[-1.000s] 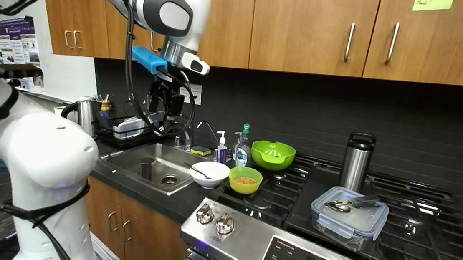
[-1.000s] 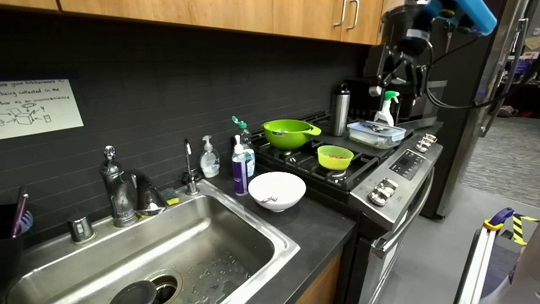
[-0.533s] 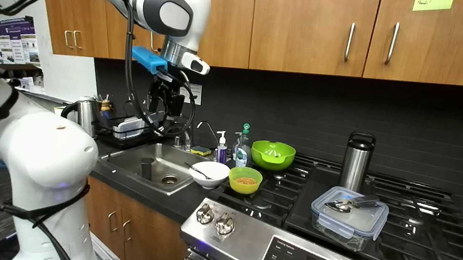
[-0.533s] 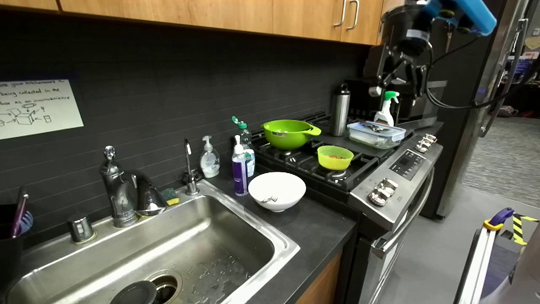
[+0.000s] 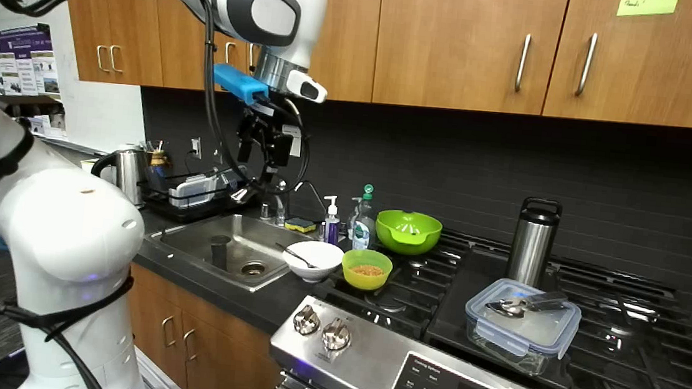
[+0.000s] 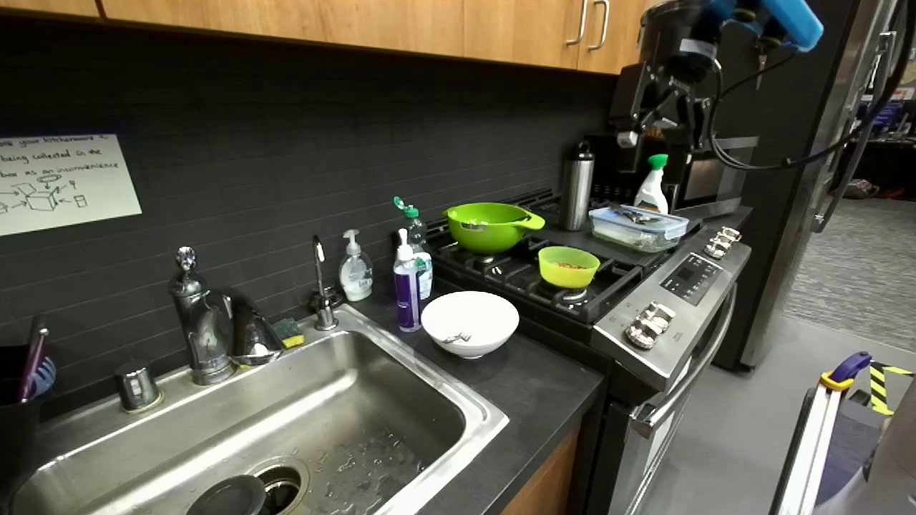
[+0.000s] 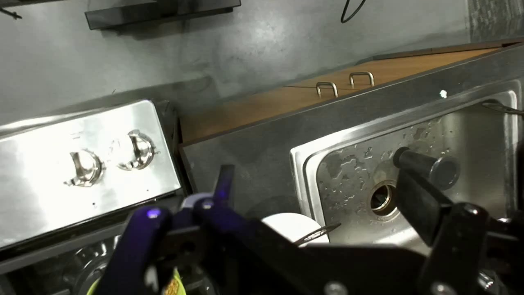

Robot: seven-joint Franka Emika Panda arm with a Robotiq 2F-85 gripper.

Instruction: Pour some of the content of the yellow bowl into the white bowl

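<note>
End effector [image 7: 317, 188] spread wide w/ nothing held; yellow bowl [image 6: 569, 269] & white bowl [image 6: 470, 320] well below it.

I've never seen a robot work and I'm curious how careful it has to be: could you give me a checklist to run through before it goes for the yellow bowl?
1. Gripper open, holding nothing: ok.
2. Gripper down at the yellow bowl: not ok; it hangs well above.
3. Yellow bowl upright on the stove, contents inside: ok.
4. White bowl upright on the counter: ok.
5. White bowl free of other things: not ok; a fork rests in it, sticking out over the rim.
6. Stove off: cannot tell; no flame shows, but the knobs can't be read.
</note>
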